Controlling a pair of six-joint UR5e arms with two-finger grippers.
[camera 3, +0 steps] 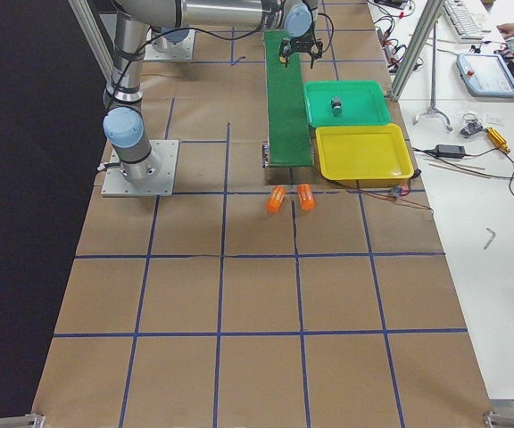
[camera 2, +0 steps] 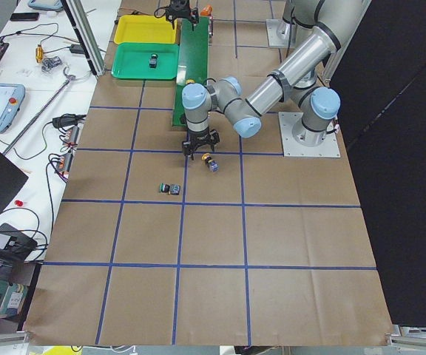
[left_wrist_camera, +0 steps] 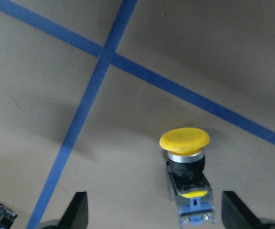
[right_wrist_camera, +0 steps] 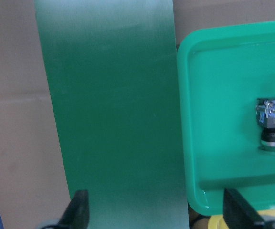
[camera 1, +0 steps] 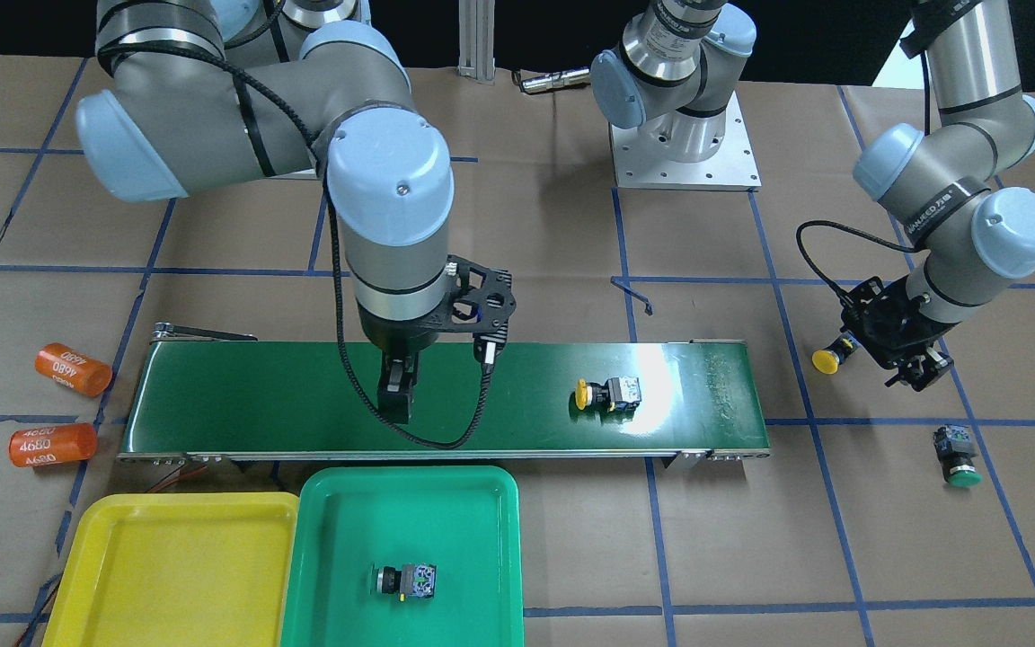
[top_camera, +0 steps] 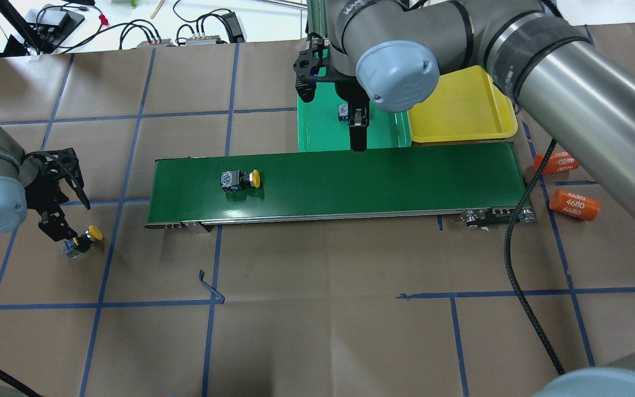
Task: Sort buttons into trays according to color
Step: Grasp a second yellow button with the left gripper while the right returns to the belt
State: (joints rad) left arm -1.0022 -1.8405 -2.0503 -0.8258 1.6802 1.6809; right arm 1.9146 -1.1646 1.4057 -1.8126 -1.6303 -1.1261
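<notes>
A brown-papered counter (top_camera: 323,331) with a blue tape grid carries a long dark green belt (top_camera: 378,176). A green tray (camera 1: 347,521) and a slightly smaller yellow tray (camera 1: 176,566) sit side by side along the belt's far edge, at its end on the robot's right.

The right end effector (right_wrist_camera: 155,200) hangs over the belt beside the green tray, fingers spread wide and holding nothing. The left end effector (left_wrist_camera: 154,200) hangs low over the counter off the belt's other end, fingers also spread wide. A yellow button (left_wrist_camera: 187,162) lies on the counter between its fingers, touching neither.

Two orange cylinders (camera 1: 73,368) lie past the belt's right end. A second yellow button (camera 1: 603,394) lies on its side on the belt. A green button (camera 1: 405,581) lies in the green tray. A second green button (camera 1: 956,454) lies on the counter near the left end effector.
</notes>
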